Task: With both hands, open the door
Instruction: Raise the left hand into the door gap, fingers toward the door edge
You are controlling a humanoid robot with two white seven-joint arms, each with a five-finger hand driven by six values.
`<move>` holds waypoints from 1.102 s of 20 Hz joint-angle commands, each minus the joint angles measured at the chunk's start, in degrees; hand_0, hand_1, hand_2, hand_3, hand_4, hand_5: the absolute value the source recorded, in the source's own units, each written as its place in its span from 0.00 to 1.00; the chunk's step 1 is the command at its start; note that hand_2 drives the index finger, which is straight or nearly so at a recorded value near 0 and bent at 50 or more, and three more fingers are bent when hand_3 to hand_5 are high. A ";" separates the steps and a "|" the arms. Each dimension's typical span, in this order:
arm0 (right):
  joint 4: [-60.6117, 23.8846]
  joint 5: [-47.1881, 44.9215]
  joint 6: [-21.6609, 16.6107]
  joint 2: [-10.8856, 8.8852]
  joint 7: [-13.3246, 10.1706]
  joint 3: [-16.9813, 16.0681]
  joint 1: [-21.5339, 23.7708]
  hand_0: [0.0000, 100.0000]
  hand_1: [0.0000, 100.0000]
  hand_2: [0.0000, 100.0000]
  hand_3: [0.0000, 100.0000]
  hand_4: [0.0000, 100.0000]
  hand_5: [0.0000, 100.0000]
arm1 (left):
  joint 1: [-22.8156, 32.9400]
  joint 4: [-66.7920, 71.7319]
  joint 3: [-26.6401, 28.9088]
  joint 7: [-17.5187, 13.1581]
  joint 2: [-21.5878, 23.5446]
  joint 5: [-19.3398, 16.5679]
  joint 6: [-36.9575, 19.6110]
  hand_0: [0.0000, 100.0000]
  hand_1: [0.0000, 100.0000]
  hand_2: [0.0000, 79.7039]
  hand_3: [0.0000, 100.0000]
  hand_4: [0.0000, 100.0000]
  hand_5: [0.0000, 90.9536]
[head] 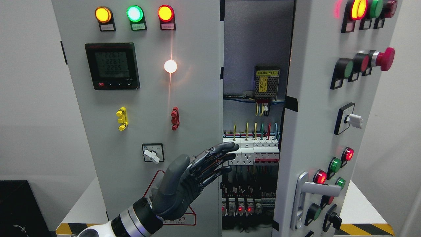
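Left hand (194, 174) flat, fingers (227, 148) straight, pressed together, holding nothing, tips past left door (144, 131) edge. Hook fingers behind edge, swing door outward; avoid breakers (253, 151) just beyond fingertips.

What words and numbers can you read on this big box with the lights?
"2261", "2261", "2265": roughly, on the meter screen; the digits are blurry.
"ELECTRIC": bottom of the red warning triangle, partly hidden behind the left hand.
Yellow power supply label: too small to read.
Tags under the lamps: too blurred to read.

Dark grey left hand (194, 174), silver-ringed wrist
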 commanded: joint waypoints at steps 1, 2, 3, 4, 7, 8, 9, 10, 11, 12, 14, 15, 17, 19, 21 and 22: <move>0.00 0.18 -0.07 0.00 -0.01 0.00 0.02 0.19 0.00 0.00 0.00 0.00 0.00 | -9.31 0.61 -2.86 0.01 -0.98 10.01 2.13 0.00 0.00 0.00 0.00 0.00 0.00; 0.00 0.18 -0.07 0.00 -0.01 0.00 -0.07 0.19 0.00 0.00 0.00 0.00 0.00 | -11.16 1.48 -2.95 0.01 -1.68 11.76 3.18 0.00 0.00 0.00 0.00 0.00 0.00; 0.00 0.18 -0.07 0.00 -0.01 0.00 0.02 0.19 0.00 0.00 0.00 0.00 0.00 | -12.48 2.36 -2.95 0.01 -2.21 13.26 4.24 0.00 0.00 0.00 0.00 0.00 0.00; 0.00 0.18 -0.07 0.00 -0.01 0.00 0.02 0.19 0.00 0.00 0.00 0.00 0.00 | -13.54 2.89 -2.95 0.01 -3.00 14.67 5.38 0.00 0.00 0.00 0.00 0.00 0.00; 0.00 0.18 -0.06 0.00 -0.01 0.00 -0.07 0.19 0.00 0.00 0.00 0.00 0.00 | -15.39 3.95 -2.95 0.01 -5.55 16.35 7.23 0.00 0.00 0.00 0.00 0.00 0.00; 0.00 0.18 -0.07 0.00 -0.01 0.00 0.02 0.19 0.00 0.00 0.00 0.00 0.00 | -16.09 4.82 -3.04 0.01 -6.86 16.61 8.11 0.00 0.00 0.00 0.00 0.00 0.00; 0.00 0.18 -0.07 0.00 -0.01 0.00 0.02 0.19 0.00 0.00 0.00 0.00 0.00 | -16.79 5.88 -2.95 0.01 -8.00 17.22 8.64 0.00 0.00 0.00 0.00 0.00 0.00; 0.00 0.18 0.02 0.00 -0.01 0.00 0.02 0.19 0.00 0.00 0.00 0.00 0.00 | -17.23 6.76 -3.04 0.01 -9.15 17.93 9.16 0.00 0.00 0.00 0.00 0.00 0.00; 0.00 0.18 0.02 0.00 -0.01 0.00 0.02 0.19 0.00 0.00 0.00 0.00 0.00 | -17.67 7.11 -3.04 0.01 -9.68 18.28 9.69 0.00 0.00 0.00 0.00 0.00 0.00; 0.00 0.18 -0.06 0.00 -0.01 0.00 -0.07 0.19 0.00 0.00 0.00 0.00 0.00 | -18.03 7.20 -3.04 0.01 -10.12 18.46 10.22 0.00 0.00 0.00 0.00 0.00 0.00; 0.00 0.18 0.02 0.00 -0.01 0.00 -0.07 0.19 0.00 0.00 0.00 0.00 0.00 | -18.12 7.64 -3.21 0.01 -11.26 18.46 10.40 0.00 0.00 0.00 0.00 0.00 0.00; 0.00 0.18 -0.06 0.00 -0.01 0.00 0.02 0.19 0.00 0.00 0.00 0.00 0.00 | -18.20 7.91 -3.56 0.01 -11.53 18.46 10.40 0.00 0.00 0.00 0.00 0.00 0.00; 0.00 0.18 0.02 0.00 -0.01 0.00 0.02 0.19 0.00 0.00 0.00 0.00 0.00 | -18.56 7.91 -3.83 0.01 -11.62 18.55 10.40 0.00 0.00 0.00 0.00 0.00 0.00; 0.00 0.18 -0.07 0.00 -0.01 0.00 0.02 0.19 0.00 0.00 0.00 0.00 0.00 | -18.99 8.00 -4.27 0.01 -11.79 18.55 10.40 0.00 0.00 0.00 0.00 0.00 0.00; 0.00 0.18 -0.07 0.00 -0.01 0.00 -0.07 0.19 0.00 0.00 0.00 0.00 0.00 | -19.35 8.08 -4.71 0.01 -12.67 18.90 10.40 0.00 0.00 0.00 0.00 0.00 0.00; 0.00 0.18 -0.07 0.00 -0.01 0.00 0.02 0.19 0.00 0.00 0.00 0.00 0.00 | -19.35 8.08 -4.80 0.01 -13.20 18.99 10.40 0.00 0.00 0.00 0.00 0.00 0.00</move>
